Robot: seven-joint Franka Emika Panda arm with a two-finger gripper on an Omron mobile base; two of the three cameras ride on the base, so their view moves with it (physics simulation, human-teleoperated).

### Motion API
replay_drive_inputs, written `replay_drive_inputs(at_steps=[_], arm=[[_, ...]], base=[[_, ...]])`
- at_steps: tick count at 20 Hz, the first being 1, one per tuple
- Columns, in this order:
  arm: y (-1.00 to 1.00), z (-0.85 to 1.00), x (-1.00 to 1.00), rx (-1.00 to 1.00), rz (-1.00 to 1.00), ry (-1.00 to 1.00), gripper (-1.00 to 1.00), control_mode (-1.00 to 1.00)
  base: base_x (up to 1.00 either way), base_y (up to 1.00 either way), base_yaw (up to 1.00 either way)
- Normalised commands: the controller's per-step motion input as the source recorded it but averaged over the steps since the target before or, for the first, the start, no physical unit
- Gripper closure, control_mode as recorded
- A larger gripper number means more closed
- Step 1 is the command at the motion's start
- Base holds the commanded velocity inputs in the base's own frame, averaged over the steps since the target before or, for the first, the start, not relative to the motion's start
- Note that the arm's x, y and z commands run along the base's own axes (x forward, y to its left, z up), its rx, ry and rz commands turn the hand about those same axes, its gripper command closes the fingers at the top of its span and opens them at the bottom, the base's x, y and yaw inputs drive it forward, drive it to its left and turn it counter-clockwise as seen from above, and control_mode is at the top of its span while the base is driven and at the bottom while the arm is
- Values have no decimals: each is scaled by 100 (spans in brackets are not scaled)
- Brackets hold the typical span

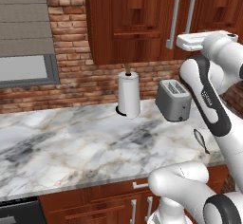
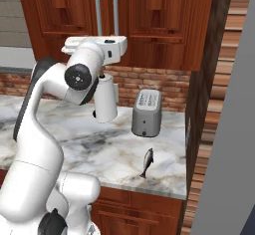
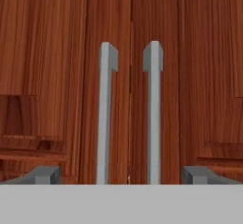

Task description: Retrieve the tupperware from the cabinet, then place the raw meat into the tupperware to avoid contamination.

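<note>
Gripper (image 3: 121,174): fingers spread wide, holding nothing, facing the two bar handles (image 3: 105,114).
Cabinet (image 1: 137,19): doors closed, above the counter (image 1: 71,142).
Tupperware: presumably behind the doors; cannot tell.
Raw meat (image 2: 147,162): small fish, near the counter edge, before the toaster (image 2: 147,112).

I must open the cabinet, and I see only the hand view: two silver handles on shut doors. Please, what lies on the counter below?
Observer: A small dark fish lies on the marble counter, near its front edge.
Operator: Does anything stand close to it?
Observer: A grey toaster stands behind it, nearer the brick wall, and a white paper-towel roll stands to the toaster's left.
Operator: Is the fish under these handles?
Observer: Not quite. The cabinet hangs over that end of the counter, but the fish lies lower and to the right of the handles.
</note>
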Motion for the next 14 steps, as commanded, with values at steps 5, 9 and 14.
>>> replay_drive_inputs(at_steps=[5, 9, 14], arm=[[-21, 0, 42, 0, 0, -8, -100, -100], [-18, 0, 54, 0, 1, 0, -100, -100], [-19, -5, 64, 0, 5, 0, -100, -100]], base=[[0, 0, 0], [0, 0, 0], [0, 0, 0]])
